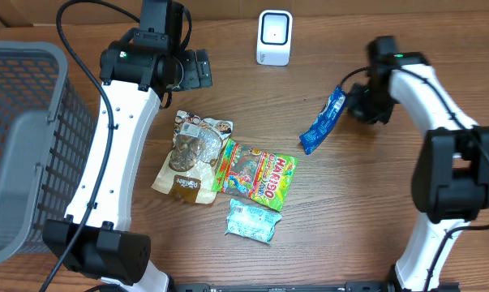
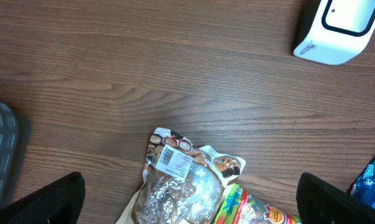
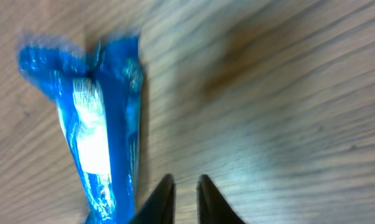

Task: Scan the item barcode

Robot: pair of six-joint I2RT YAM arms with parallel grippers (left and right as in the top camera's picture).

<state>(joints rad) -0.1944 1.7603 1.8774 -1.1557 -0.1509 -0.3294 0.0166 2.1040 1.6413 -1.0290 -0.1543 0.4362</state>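
Though the right fingers [image 3: 163,198] nearly meet, a blue packet [image 3: 103,124] lies beside.

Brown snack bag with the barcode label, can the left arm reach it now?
Probably yes: the open left pincer hangs close to the brown snack bag, and nothing lies on it.

Gummy bag [image 1: 256,174]: brand name "HARIBO" on the front. Brown snack pouch [image 2: 187,186]: white barcode sticker, digits illegible. Scanner [image 2: 339,28] side lettering and blue packet [image 3: 103,124] label: too blurred to read.
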